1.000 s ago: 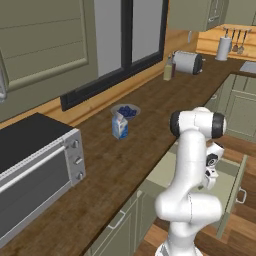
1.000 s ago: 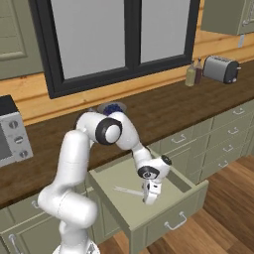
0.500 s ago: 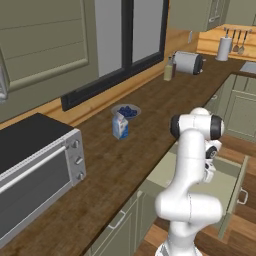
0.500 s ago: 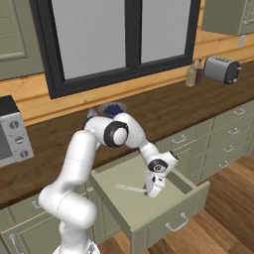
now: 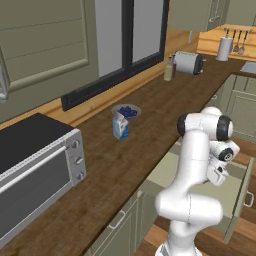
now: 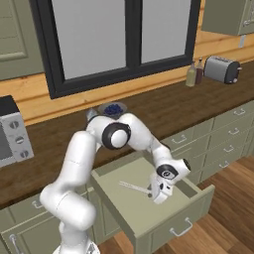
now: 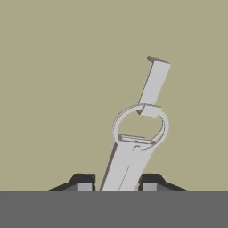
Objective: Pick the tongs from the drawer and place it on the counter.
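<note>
Thin silvery tongs (image 7: 136, 147) lie flat inside the open drawer (image 6: 149, 218).

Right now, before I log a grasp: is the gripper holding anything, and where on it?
Cannot tell. The gripper straddles the tongs with a fingertip either side of the strip, low in the drawer, but contact isn't visible.

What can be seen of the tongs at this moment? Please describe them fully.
The tongs are long, thin and silvery-white, and look like metal. In the hand view, flat strip-like arms carry a round ring near the middle. They lie flat on the pale green floor of the open drawer. The pincer is low over them, one dark tip on each side of the near end. Whether the tips already touch the metal cannot be told. In the right base view they look like a thin stick.
</note>
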You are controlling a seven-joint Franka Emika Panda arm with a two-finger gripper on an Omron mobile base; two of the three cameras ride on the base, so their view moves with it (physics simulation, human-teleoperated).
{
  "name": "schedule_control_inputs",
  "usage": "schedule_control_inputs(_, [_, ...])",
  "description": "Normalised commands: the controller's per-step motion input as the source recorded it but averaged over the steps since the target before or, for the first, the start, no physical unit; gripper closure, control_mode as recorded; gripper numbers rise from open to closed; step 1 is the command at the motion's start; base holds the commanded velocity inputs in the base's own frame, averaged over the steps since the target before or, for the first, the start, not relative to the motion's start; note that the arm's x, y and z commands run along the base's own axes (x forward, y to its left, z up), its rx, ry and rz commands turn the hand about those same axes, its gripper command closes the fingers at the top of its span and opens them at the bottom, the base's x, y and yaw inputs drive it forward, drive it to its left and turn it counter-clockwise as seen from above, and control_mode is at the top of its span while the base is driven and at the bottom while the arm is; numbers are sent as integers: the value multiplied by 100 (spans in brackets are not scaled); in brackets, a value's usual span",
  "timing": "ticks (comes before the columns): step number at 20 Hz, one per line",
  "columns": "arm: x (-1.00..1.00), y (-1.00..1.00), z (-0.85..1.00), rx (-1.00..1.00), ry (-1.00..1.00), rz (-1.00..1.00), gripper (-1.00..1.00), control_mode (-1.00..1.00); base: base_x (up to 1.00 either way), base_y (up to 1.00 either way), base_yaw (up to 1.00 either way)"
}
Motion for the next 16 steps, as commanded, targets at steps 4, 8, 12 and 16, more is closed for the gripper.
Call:
schedule_control_inputs(4, [-60,26,100,-12,-24,-22,100,-100,0,0,0])
schedule_control_inputs(8, [-26,57,100,-19,-14,-18,100,-100,0,0,0])
schedule_control_inputs(12, [3,95,100,-17,-2,-8,100,-100,0,0,0])
schedule_control_inputs(16, [4,69,100,-5,2,0,100,-100,0,0,0])
